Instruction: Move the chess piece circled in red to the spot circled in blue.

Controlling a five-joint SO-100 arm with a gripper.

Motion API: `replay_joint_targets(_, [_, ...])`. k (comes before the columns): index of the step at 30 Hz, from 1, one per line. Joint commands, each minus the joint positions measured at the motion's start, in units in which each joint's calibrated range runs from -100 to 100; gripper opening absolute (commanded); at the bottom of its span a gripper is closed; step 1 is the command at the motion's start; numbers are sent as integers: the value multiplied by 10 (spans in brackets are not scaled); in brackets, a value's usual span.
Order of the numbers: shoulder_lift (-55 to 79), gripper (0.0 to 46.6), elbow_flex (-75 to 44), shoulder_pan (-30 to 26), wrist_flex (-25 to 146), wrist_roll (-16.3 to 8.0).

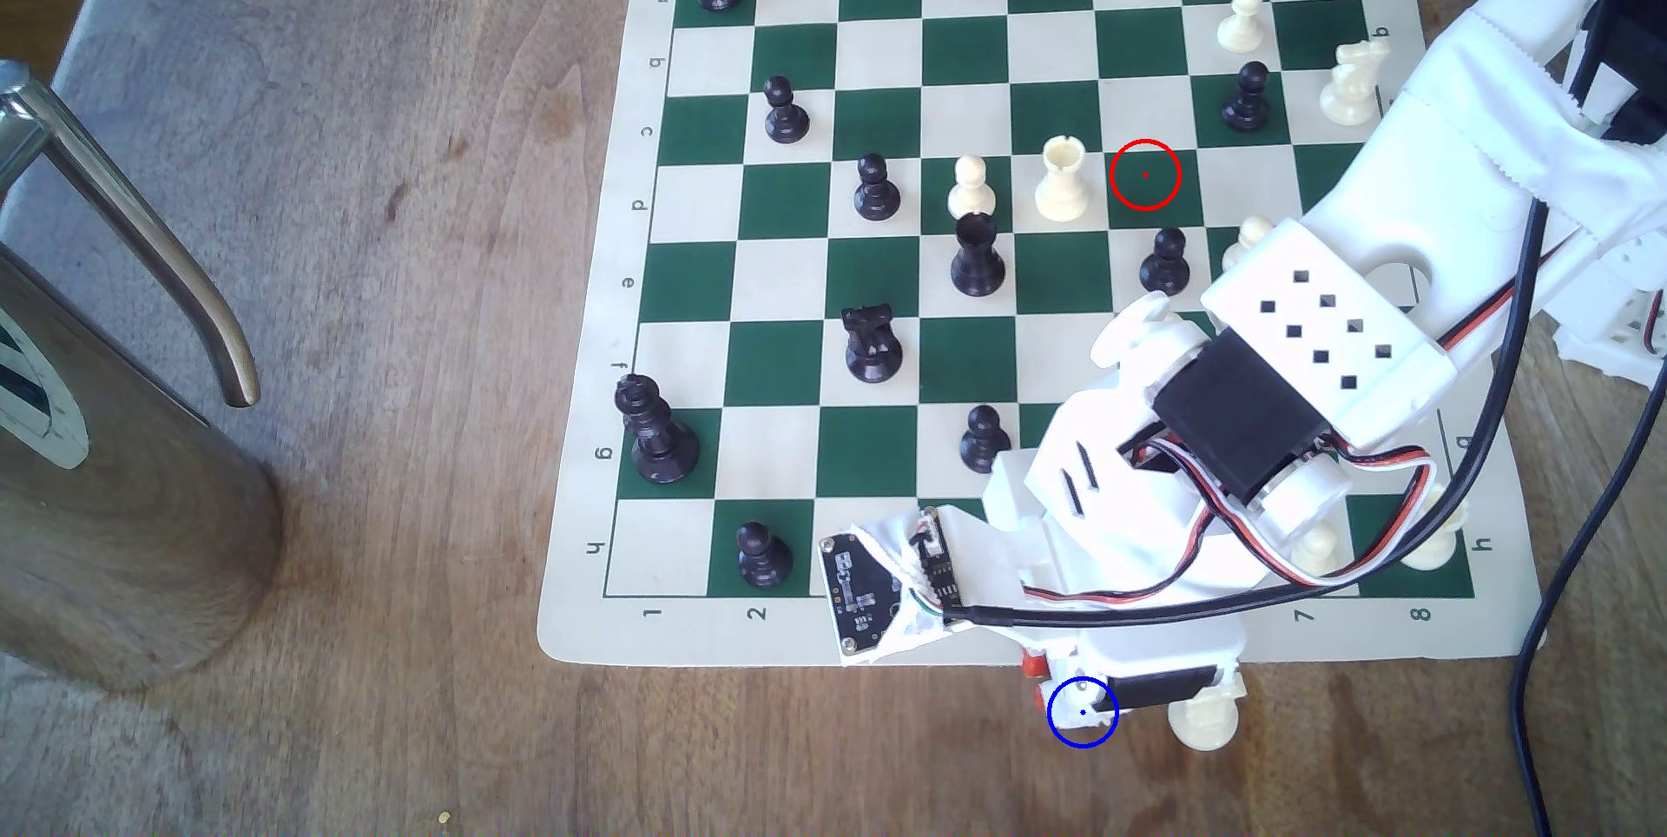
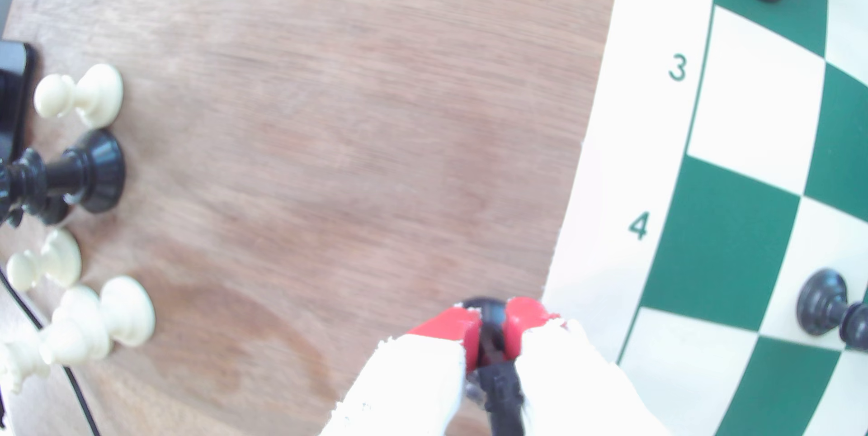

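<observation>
Two red-padded fingers [image 2: 469, 335] of the tool [image 2: 491, 337] are pressed against a black chess piece [image 2: 488, 323], pinching it between them; its round base shows past the pads, just off the near border of the chess mat [image 2: 606, 210], beside the printed 4. From the shape visible here I cannot tell that it is the knight. In the exterior view the tool [image 1: 1096, 693] hangs over bare wood just beyond the mat's h-side edge, and the blue ring [image 1: 1082, 712] lies right at its tip, partly over white plastic, so the wood inside the ring is mostly hidden. A cream piece [image 1: 1204, 720] stands on the wood just beside the ring, on the exterior view's right.

On the mat, the red ring [image 1: 1145, 174] marks an empty green square next to a cream rook [image 1: 1063, 179]. Another black knight [image 1: 871, 343] stands well apart from the ring, further into the mat.

Beyond the mat the bench [image 1: 361, 260] is brown wood grain. A metal jug with a curved handle [image 1: 117, 404] sits far from the mat at the exterior view's left. The wrist view shows several cream pieces [image 2: 89, 93] and a black piece [image 2: 84, 173] standing on the wood well away from the mat.
</observation>
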Motion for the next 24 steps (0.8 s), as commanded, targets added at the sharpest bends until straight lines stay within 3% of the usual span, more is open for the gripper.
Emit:
replay_joint_targets(1, [-12,29,-4,-3,-2,3])
replay_joint_targets(12, [-13,108,-4,-4,14,13])
replay_joint_targets(17, [-26,107,2,-11,39,32])
replay_joint_targets(24, [-30,108,2,-11,61,35])
